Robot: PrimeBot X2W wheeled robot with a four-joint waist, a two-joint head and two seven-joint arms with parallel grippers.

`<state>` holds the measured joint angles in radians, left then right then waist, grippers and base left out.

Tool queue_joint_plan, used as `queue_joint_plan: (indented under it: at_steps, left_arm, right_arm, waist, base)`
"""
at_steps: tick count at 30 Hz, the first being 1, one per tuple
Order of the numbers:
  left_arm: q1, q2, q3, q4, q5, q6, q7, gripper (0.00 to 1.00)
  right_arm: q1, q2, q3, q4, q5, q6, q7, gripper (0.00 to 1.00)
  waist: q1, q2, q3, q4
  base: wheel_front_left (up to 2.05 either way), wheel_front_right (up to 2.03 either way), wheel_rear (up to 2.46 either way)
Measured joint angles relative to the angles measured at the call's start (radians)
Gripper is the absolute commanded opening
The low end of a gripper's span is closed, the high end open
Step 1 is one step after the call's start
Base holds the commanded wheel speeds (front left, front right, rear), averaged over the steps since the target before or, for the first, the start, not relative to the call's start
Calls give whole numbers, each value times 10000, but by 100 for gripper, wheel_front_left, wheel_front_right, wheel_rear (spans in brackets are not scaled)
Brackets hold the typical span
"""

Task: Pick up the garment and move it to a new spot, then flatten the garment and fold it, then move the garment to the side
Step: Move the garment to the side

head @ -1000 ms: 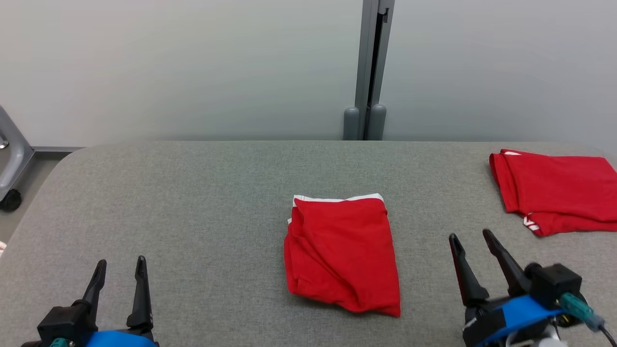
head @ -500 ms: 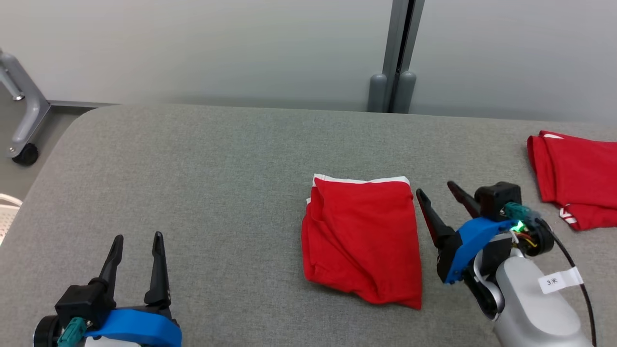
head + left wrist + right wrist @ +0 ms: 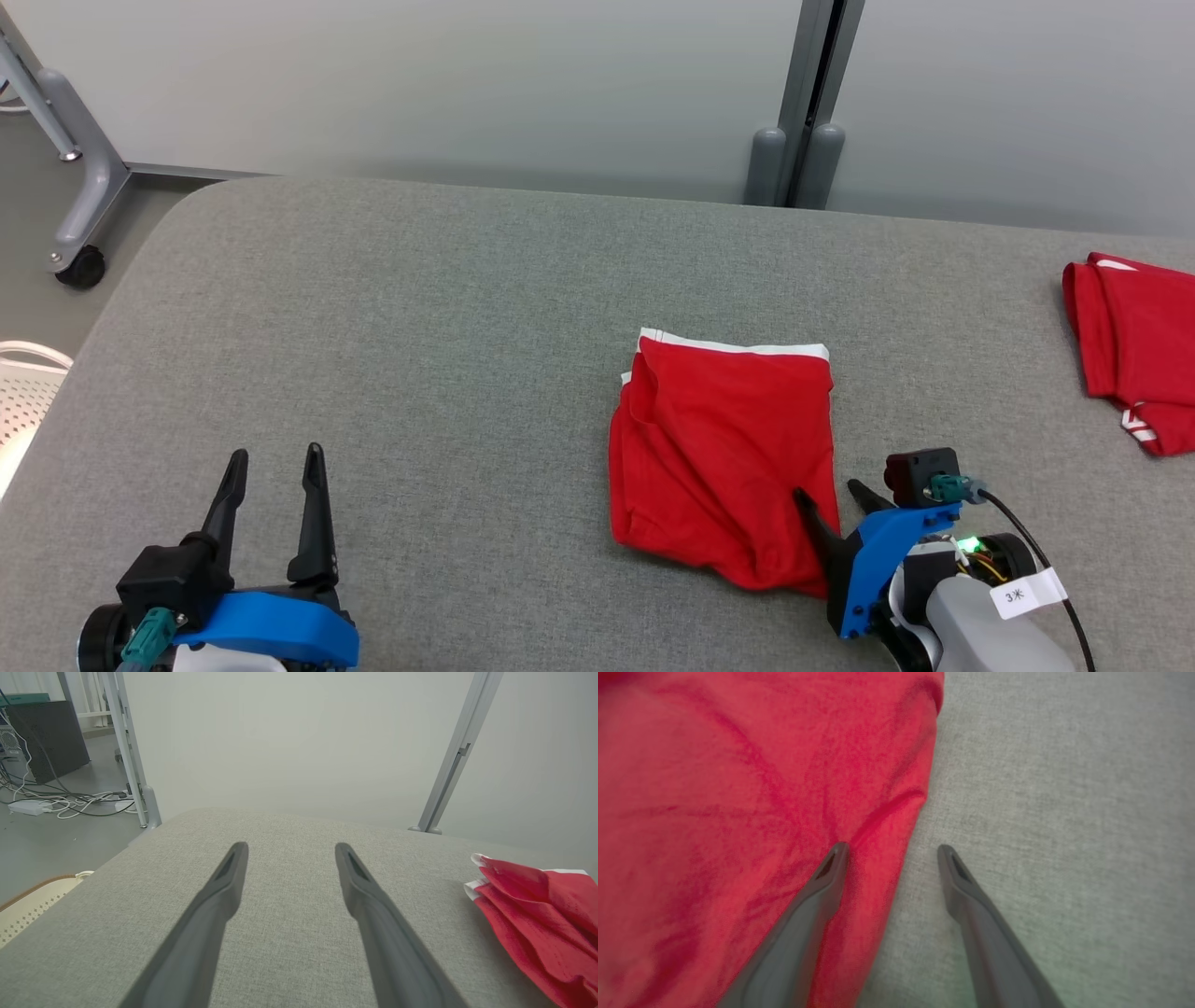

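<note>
Dropping to the near right corner of the folded red garment (image 3: 719,439), the right gripper (image 3: 826,488) now stands with its fingers (image 3: 803,933) parted. One tip presses the cloth just inside the right hem and the other sits over bare grey table (image 3: 420,308) just beside it, with nothing yet held between them. Half a second ago the same gripper stood off the garment's right edge, farther from the table's near edge and clear of the cloth. The head camera has swung as well, so the shift of the whole scene is no move of the things. The garment lies as it did, folded, white band toward the far edge, right of the table's middle. The straddle suggests a pinch on the hem comes next, opening the last step of carrying the garment to the side. The left gripper (image 3: 276,452) hovers open and empty by the table's near edge on the left, well apart from the cloth. A second red garment (image 3: 1130,345) rests at the right edge.
</note>
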<state>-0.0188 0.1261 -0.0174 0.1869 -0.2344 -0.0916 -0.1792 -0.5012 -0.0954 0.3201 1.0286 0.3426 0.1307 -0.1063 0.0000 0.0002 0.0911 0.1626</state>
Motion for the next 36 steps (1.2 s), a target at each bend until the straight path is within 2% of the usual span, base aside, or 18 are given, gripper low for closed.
queue_joint_plan:
  at_steps: [1,2,3,10,14,22,36]
  left_arm:
    - [0,2,-4,17,-13,4,-4,100]
    - [0,2,-15,36,-17,17,-33,100]
    - [-7,2,-33,52,-19,17,-33,100]
    - [-195,4,-192,111,-35,15,-90,100]
    - [-245,65,-192,96,-33,36,-165,100]
    - [-558,194,-242,-301,15,127,-336,100]
    - [-1702,729,-228,-1639,380,347,-307,100]
  right_arm:
    - [-60,36,88,134,88,-2,10,53]
    - [-112,75,169,222,178,-2,25,32]
    - [-153,94,207,303,328,-2,29,0]
    - [-600,163,800,717,922,0,-13,0]
    - [-1077,-138,1363,671,1028,2,-199,0]
    - [-2555,-1513,2706,84,1030,2,-299,0]
    - [-6096,-4410,4044,-999,1549,2,-288,0]
  waist:
    - [0,0,-4,-3]
    - [-1,-1,-5,-4]
    - [-1,-1,-2,-1]
    - [-1,-1,150,52]
    - [0,0,297,-64]
    - [1,0,1100,-766]
    - [4,3,3917,-2473]
  base:
    - [0,0,0]
    - [0,0,0]
    - [0,0,0]
    - [0,0,0]
    - [0,0,0]
    - [0,0,0]
    - [0,0,0]
